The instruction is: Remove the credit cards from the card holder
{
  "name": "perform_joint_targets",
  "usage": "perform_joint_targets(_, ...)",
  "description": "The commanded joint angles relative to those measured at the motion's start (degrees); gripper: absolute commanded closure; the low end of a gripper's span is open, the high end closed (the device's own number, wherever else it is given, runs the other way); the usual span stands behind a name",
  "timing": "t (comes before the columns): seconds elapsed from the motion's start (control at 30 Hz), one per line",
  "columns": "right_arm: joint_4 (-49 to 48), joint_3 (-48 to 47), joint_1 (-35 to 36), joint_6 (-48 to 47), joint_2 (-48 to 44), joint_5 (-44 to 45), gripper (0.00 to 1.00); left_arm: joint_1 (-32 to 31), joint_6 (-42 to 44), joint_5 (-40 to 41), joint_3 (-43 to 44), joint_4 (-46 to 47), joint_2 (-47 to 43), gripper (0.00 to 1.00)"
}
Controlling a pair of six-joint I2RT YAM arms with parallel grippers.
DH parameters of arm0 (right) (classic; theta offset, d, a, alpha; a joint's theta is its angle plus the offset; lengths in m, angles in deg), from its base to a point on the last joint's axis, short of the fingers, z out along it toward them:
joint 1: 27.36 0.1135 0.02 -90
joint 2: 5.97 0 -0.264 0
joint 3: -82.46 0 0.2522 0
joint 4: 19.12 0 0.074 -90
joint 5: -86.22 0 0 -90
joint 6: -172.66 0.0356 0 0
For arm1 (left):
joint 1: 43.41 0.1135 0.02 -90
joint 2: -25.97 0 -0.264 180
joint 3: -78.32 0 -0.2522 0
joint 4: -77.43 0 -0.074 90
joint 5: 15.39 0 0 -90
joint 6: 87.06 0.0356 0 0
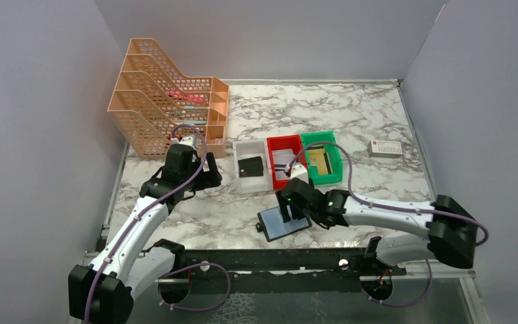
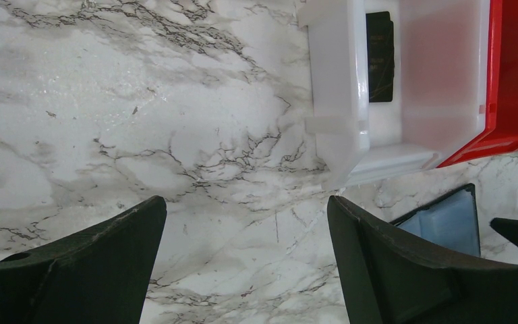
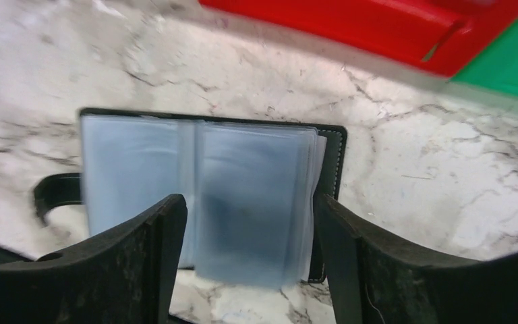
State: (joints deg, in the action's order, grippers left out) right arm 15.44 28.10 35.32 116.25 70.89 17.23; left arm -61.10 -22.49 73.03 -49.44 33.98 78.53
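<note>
The card holder (image 1: 284,223) lies open on the marble table near the front, black with blue-grey plastic sleeves showing (image 3: 202,189). My right gripper (image 1: 289,208) is open right over it, its fingers (image 3: 249,226) straddling the right-hand stack of sleeves. No card shows in the sleeves. A tan-gold credit card (image 1: 321,159) lies in the green bin (image 1: 335,177). My left gripper (image 1: 210,179) is open and empty over bare marble (image 2: 246,209), left of the white bin. A corner of the card holder shows in the left wrist view (image 2: 445,219).
Three bins stand side by side mid-table: a white bin (image 1: 237,150) with a black square piece (image 1: 250,167), a red bin (image 1: 274,143) and the green bin. An orange file rack (image 1: 168,101) is at the back left. A white box with a red mark (image 1: 385,148) lies at the right.
</note>
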Motion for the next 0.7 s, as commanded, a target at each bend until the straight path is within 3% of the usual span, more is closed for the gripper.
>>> perform_joint_targets(0.0,1.6,-0.9,0.1,-0.2,-13.7,6.6,0.19,0.2,0.7,-1.3,-0.3,1.0,-0.7,0.07)
perform_joint_targets(0.13,-1.6,1.9,0.1,-4.5,-27.7,14.9,0.02,0.2,0.6,-1.5,-0.2,1.3,-1.4,0.07)
perform_joint_targets(0.23,-3.0,4.5,-1.3,-8.0,-35.0,19.5,0.0,0.2,0.3,-1.2,0.0,1.4,-2.7,0.07)
perform_joint_targets(0.3,-3.7,5.4,-5.4,-11.5,-36.6,16.5,0.0,0.2,0.1,-0.8,-0.1,1.7,-3.9,0.07)
perform_joint_targets(0.47,1.7,2.7,-19.7,-6.7,-28.4,4.3,0.0,0.2,-0.2,0.5,-0.4,2.0,-6.5,0.07)
perform_joint_targets(0.53,-0.7,4.0,-26.0,-6.3,-27.5,-2.3,0.0,0.2,0.0,0.7,0.0,2.0,-7.0,0.07)
perform_joint_targets(0.67,-4.0,5.6,-28.3,-8.0,-31.3,-3.9,0.0,0.2,-0.2,2.5,-0.1,2.2,-8.9,0.07)
